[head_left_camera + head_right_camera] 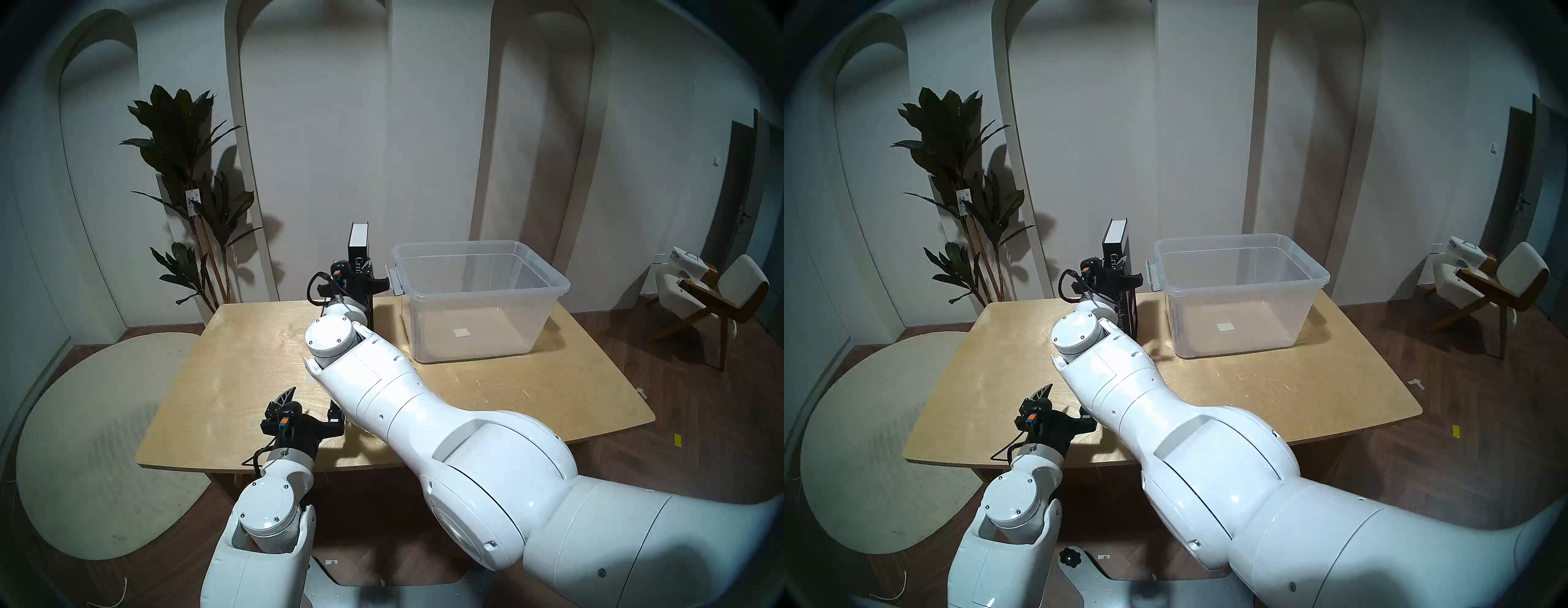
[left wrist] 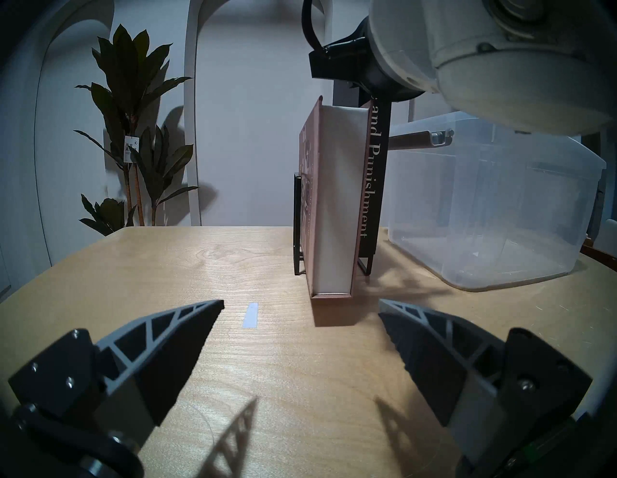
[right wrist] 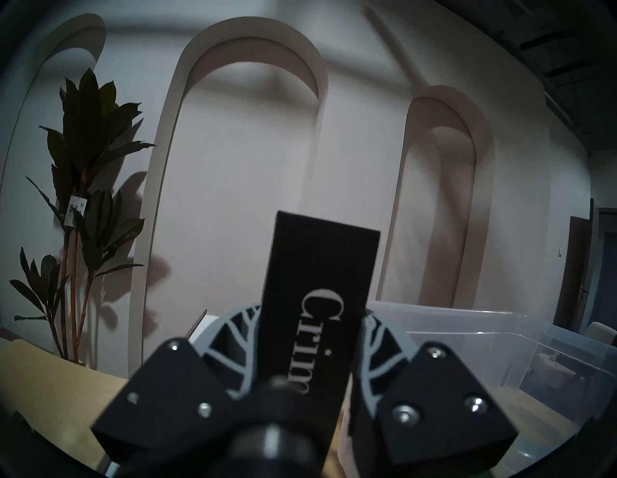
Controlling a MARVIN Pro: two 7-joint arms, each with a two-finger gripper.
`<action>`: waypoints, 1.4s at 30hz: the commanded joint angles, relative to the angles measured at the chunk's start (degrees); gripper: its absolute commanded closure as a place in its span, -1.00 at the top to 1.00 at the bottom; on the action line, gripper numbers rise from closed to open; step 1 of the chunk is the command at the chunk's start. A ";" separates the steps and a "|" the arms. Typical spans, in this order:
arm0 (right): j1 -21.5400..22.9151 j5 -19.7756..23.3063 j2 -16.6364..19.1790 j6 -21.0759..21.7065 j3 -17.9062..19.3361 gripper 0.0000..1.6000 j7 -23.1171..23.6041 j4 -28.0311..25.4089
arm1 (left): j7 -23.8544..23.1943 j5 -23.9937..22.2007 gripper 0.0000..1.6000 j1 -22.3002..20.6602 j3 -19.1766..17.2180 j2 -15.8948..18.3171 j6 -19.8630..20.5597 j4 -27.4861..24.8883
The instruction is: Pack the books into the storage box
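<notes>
The black "Crime and Punishment" book stood upright in the black wire rack, just left of the empty storage box on the table. The right gripper was clamped on its spine near the top. The reddish-brown book stood touching it in the rack. Judged best — lift straight up until clear of the wire, keeping the book from swinging, before crossing the rim. The left gripper hung spread and empty — near the table's front.

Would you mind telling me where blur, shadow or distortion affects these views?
Head views: fisheye bends the arches, dark rim. Left wrist: crisp, the left gripper casts lattice shadows on the table. Right wrist: dim, the black book slightly soft.
</notes>
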 commanded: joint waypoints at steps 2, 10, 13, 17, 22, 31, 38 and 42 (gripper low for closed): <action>1.27 -0.09 -0.75 -7.06 -0.69 -1.00 -0.21 -4.83 | -0.01 -0.05 1.00 -0.37 -0.07 0.01 -0.34 -1.37; -0.13 -0.59 -0.75 -12.18 -1.93 -1.00 -1.01 -10.65 | -0.01 -0.04 1.00 -0.38 -0.07 0.00 -0.34 -1.37; -0.50 -0.72 -0.74 -14.00 -2.14 -1.00 -1.90 -12.83 | -0.01 -0.04 1.00 -0.38 -0.07 0.00 -0.34 -1.36; -0.47 -0.70 -0.33 -16.29 -1.97 -1.00 -3.22 -15.77 | -0.01 -0.03 1.00 -0.41 -0.07 0.00 -0.34 -1.31; -0.40 -1.33 0.42 -18.00 -1.87 -1.00 -5.19 -18.71 | -0.01 -0.02 1.00 -0.42 -0.07 -0.01 -0.34 -1.28; -2.66 -1.53 2.61 -17.06 -1.43 -1.00 -7.61 -25.63 | -0.01 -0.03 1.00 -0.40 -0.08 -0.01 -0.34 -1.33; -3.22 -1.36 4.06 -17.26 0.41 -1.00 -9.93 -30.70 | -0.01 -0.02 1.00 -0.43 -0.07 -0.01 -0.35 -1.26; -3.36 -0.92 5.05 -17.38 2.14 -1.00 -11.09 -33.13 | -0.01 -0.01 1.00 -0.46 -0.07 -0.01 -0.34 -1.21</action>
